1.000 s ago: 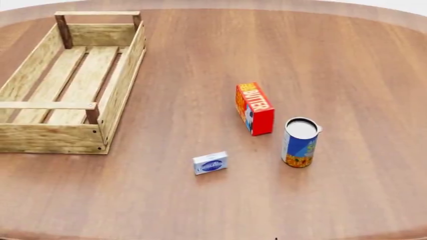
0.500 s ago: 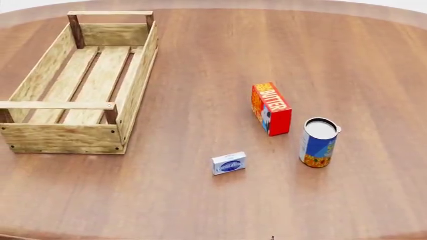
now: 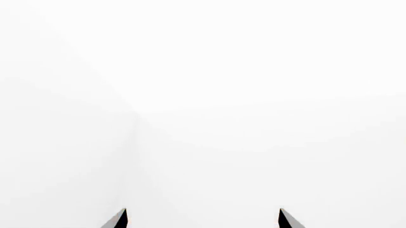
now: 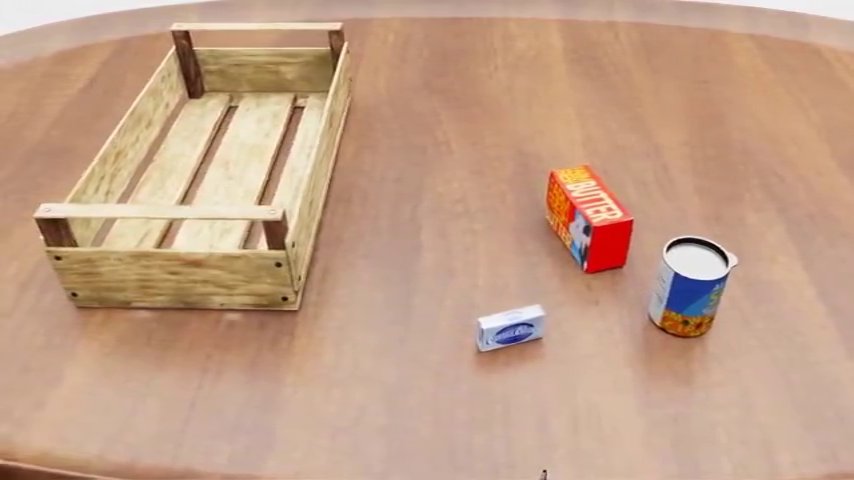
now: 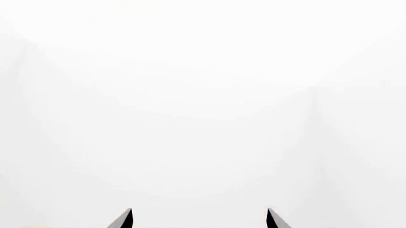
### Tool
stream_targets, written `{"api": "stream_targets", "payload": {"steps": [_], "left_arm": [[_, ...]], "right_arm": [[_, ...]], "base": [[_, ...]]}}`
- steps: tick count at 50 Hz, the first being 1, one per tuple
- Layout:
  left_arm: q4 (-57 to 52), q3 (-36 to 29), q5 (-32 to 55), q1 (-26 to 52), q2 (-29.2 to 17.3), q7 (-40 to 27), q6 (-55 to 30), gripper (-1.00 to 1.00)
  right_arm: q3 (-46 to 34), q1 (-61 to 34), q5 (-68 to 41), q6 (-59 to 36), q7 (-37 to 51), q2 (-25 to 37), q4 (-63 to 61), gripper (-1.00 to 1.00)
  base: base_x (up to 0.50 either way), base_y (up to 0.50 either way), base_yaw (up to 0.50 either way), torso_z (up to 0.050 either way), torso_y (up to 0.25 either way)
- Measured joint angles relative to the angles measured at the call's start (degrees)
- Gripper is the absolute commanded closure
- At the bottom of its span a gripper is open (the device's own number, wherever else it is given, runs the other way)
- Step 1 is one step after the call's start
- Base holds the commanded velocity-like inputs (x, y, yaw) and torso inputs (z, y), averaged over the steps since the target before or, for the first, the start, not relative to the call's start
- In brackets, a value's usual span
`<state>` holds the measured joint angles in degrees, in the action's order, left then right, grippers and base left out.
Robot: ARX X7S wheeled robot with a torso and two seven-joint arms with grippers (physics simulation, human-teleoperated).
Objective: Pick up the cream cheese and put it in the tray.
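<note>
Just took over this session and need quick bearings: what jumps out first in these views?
The big wooden tray dominates the head view's far left, with nothing in it. To its right stand the red butter box and a blue-and-orange can; the small cream cheese lies nearer, apart from both. Neither arm shows there; both wrist views face blank white, jaws apart.

Small white-blue cream cheese (image 4: 510, 328) on the table, well apart from slatted wooden tray (image 4: 176, 275).
</note>
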<state>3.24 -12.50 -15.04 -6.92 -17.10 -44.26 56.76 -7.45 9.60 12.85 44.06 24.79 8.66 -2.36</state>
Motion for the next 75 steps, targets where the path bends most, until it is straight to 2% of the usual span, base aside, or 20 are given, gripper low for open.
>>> {"api": "stream_targets", "payload": {"steps": [75], "left_arm": [[-1.32,-1.71,1.18,0.09,-3.39,-6.33,-0.44,-1.0]], "right_arm": [[-0.8,-0.07,-1.24,-1.46,4.95,2.51,-1.53,-1.0]], "base": [[0.0,0.2,0.0,0.0,0.0]]}}
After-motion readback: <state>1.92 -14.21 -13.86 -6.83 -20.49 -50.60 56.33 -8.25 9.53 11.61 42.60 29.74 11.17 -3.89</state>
